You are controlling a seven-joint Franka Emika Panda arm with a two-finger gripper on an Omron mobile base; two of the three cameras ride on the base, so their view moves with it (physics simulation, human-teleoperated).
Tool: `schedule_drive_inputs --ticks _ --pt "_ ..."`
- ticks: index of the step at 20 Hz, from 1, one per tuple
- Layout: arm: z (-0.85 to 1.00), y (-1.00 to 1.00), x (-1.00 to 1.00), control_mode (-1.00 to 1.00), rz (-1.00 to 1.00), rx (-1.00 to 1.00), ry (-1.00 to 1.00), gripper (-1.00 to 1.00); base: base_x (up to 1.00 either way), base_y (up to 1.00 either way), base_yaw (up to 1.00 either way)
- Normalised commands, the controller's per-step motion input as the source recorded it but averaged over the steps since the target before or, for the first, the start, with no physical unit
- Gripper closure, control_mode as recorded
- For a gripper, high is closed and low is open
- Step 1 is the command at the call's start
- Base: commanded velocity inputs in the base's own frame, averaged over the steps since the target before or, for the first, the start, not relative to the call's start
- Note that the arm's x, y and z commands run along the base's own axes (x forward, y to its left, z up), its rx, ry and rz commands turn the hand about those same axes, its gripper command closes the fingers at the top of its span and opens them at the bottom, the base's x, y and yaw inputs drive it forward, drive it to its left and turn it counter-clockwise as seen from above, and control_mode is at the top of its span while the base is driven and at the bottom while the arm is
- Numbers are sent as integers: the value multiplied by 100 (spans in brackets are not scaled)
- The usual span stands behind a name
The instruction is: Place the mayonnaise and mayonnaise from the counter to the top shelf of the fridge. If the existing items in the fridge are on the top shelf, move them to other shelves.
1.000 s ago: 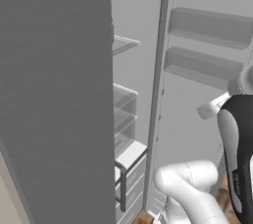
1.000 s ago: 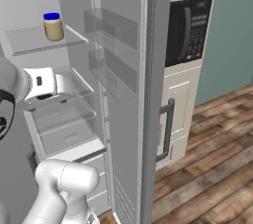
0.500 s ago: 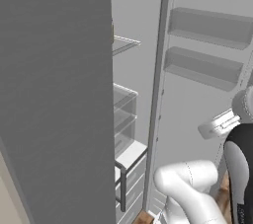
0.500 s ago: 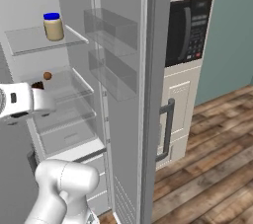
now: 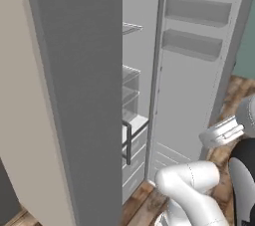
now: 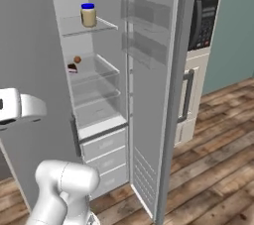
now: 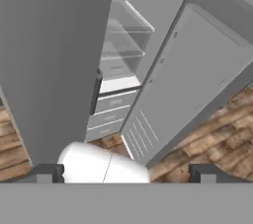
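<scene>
Here, end effector point(image 7: 123, 173) wide open, empty; blue-lidded mayonnaise point(image 6: 89, 15) on top shelf point(image 6: 101, 26), label unreadable.

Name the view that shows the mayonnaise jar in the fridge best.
The right base view: the mayonnaise jar stands in plain sight on the top shelf. In the left base view and the hand view, the grey door blocks that spot.

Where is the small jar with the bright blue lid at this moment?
In the right base view, the blue-lidded, cream-bodied jar stands upright on the fridge's top glass shelf, above the tiny orange-brown ball.
</scene>
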Motion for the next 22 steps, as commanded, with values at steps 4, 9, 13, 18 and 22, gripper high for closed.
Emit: schedule_drive_inputs --ticks 4,9,13,18,22 --pt "0 0 0 100 0 0 0 -100 -100 0 -4" --pt "0 0 0 100 0 0 0 -100 -100 0 -34" --pt "0 0 0 100 0 0 0 -100 -100 0 -48" --pt "0 0 0 100 0 0 0 -100 -100 9 -58" --pt "0 0 0 100 0 0 0 -100 -100 4 -55"
